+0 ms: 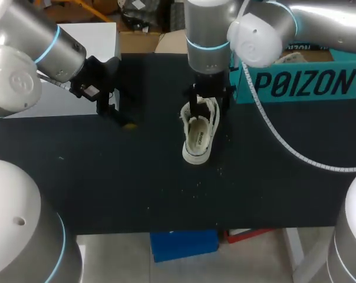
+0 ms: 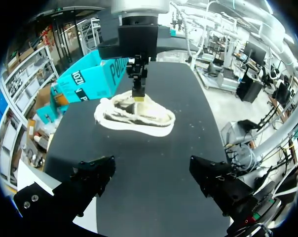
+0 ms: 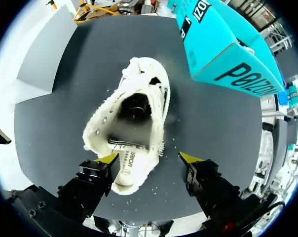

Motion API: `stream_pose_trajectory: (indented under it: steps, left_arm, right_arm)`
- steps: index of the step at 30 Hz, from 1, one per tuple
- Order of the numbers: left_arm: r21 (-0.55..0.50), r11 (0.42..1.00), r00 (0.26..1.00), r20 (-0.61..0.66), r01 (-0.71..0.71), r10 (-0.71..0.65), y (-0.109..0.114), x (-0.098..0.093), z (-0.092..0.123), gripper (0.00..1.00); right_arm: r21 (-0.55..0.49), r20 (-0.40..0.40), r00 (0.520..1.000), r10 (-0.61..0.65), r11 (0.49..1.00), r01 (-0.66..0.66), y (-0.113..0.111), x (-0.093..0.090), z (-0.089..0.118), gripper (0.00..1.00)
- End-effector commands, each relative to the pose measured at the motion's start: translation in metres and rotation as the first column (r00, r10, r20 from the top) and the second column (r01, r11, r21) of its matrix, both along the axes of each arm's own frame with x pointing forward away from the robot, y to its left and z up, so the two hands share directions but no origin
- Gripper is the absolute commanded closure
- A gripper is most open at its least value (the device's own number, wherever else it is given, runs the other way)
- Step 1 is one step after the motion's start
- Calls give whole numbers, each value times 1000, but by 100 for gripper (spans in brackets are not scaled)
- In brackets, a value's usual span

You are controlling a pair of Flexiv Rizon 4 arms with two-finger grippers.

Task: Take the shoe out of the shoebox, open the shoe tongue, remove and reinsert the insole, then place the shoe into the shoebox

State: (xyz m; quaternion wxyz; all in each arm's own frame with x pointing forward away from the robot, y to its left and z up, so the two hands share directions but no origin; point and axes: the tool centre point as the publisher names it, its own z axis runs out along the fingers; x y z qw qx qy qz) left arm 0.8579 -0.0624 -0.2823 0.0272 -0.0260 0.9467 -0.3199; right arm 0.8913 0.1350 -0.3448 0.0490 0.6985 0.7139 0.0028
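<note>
A white shoe (image 1: 198, 137) stands upright on the black table (image 1: 107, 177), its opening facing up. My right gripper (image 1: 205, 106) hangs straight down over the shoe's far end. In the right wrist view the shoe (image 3: 134, 118) shows its dark inside, and its heel end lies between the spread fingers of the right gripper (image 3: 149, 158). One fingertip (image 3: 108, 158) is at the shoe's side, the other (image 3: 191, 158) stands apart from it. My left gripper (image 1: 116, 115) is open and empty to the left, well away from the shoe (image 2: 134, 116).
The teal shoebox (image 1: 307, 82) stands at the table's back right, close behind my right arm. A white box (image 1: 83, 53) sits at the back left behind my left arm. Small crumbs dot the table in front of the shoe.
</note>
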Motion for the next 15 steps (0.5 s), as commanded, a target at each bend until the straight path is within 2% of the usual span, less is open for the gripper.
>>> stream_pose_trajectory:
  steps: [1,9,12,15]
  left_arm:
    - [-1,1000,1000,5,-3,3,0,-1,-1,0]
    - [-1,1000,1000,5,-3,3,0,-1,-1,0]
    - [-1,1000,1000,5,-3,3,0,-1,-1,0]
    - [-1,1000,1000,5,-3,3,0,-1,-1,0]
  right_arm:
    - [22,-7,1000,5,1000,-5,-8,6,-13,27]
    - [8,-15,1000,9,1000,-9,-29,17,-8,43]
    - [-2,-32,999,23,1000,-23,-33,21,-11,41]
    - [-13,-48,998,38,999,-39,-40,26,-21,32]
